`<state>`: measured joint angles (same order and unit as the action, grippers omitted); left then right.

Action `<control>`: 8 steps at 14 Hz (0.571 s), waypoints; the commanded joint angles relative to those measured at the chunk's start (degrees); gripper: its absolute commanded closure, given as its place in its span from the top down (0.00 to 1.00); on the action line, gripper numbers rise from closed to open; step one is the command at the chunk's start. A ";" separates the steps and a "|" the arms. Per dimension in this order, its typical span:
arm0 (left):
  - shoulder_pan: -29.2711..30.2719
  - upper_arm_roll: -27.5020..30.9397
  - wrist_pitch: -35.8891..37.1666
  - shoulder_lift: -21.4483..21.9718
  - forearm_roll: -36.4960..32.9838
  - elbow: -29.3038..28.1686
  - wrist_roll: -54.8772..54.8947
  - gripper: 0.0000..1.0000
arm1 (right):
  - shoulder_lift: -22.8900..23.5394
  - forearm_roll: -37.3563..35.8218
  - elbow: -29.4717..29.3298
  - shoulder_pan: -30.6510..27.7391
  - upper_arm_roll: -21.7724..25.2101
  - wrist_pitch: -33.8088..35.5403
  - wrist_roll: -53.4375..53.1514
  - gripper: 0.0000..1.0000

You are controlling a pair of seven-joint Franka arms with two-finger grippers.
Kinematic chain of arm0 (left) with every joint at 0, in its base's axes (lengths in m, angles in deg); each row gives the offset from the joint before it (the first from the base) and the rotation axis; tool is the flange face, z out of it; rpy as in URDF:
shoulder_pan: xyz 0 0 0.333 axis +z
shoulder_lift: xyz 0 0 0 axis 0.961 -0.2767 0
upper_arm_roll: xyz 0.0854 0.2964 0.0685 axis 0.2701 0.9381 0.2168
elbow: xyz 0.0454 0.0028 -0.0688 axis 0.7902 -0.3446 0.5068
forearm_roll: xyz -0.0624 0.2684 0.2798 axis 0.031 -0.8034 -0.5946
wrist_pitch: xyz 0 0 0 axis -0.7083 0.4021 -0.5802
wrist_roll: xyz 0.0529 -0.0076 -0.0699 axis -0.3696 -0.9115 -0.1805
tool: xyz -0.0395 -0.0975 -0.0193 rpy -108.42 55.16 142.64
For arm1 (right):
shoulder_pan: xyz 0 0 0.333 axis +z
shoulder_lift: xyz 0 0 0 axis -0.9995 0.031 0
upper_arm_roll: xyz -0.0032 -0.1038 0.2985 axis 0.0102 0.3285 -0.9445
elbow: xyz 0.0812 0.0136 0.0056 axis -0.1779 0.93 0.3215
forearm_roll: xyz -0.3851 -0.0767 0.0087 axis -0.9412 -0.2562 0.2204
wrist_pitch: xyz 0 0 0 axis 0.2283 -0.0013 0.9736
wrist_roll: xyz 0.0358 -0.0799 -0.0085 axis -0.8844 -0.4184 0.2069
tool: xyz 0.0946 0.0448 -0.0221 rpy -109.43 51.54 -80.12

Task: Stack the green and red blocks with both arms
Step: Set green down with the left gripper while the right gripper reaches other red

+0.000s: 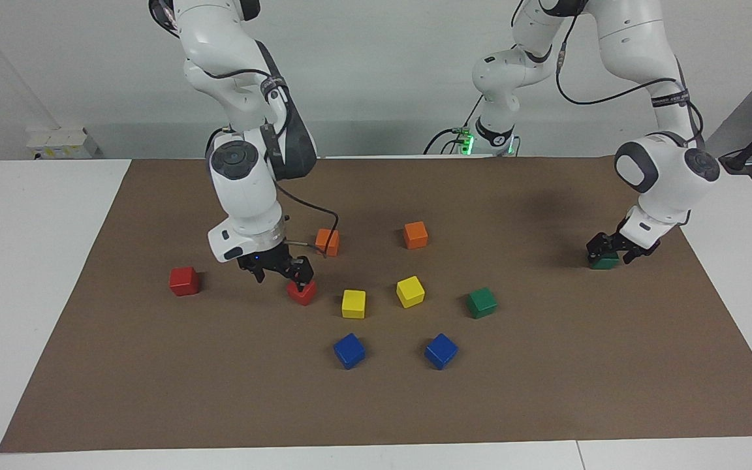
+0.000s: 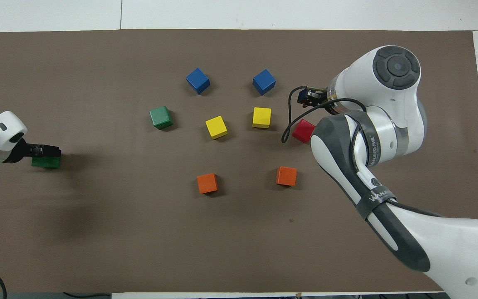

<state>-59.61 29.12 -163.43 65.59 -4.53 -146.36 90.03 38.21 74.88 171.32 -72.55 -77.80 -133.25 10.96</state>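
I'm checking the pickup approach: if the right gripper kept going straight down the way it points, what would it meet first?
Most likely the red block under the right gripper; its open fingers are still well above its top.

Left hand (image 2: 46,149) over a green block (image 2: 45,161); right arm (image 2: 371,137) overlaps a red block (image 2: 302,130).

On the counter's mat (image 1: 154,391), a near pair (image 1: 327,241) lies closest to the robots and a far pair (image 1: 349,350) farthest, with a middle row (image 1: 353,303) between them. The right gripper (image 1: 279,273) is over the inner cube (image 1: 304,295) at the row's right-arm end. One outlying cube (image 1: 184,281) lies toward the right arm's end, and another outlier (image 1: 604,262) lies toward the left arm's end, under the left gripper (image 1: 611,251).
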 commanded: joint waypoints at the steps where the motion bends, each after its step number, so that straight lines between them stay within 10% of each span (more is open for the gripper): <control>1: -4.37 0.14 10.92 -0.24 -1.27 10.32 -2.06 1.00 | 2.07 -0.44 -2.21 -0.30 -0.45 -0.30 -5.11 1.00; 8: -23.36 0.05 14.12 -2.35 -1.71 16.94 -36.85 1.00 | 4.71 -0.62 -0.90 0.41 -0.45 -2.75 -9.25 1.00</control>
<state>-79.90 28.24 -150.73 65.02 -5.60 -132.17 59.83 41.75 74.88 170.59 -72.15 -77.89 -135.00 3.59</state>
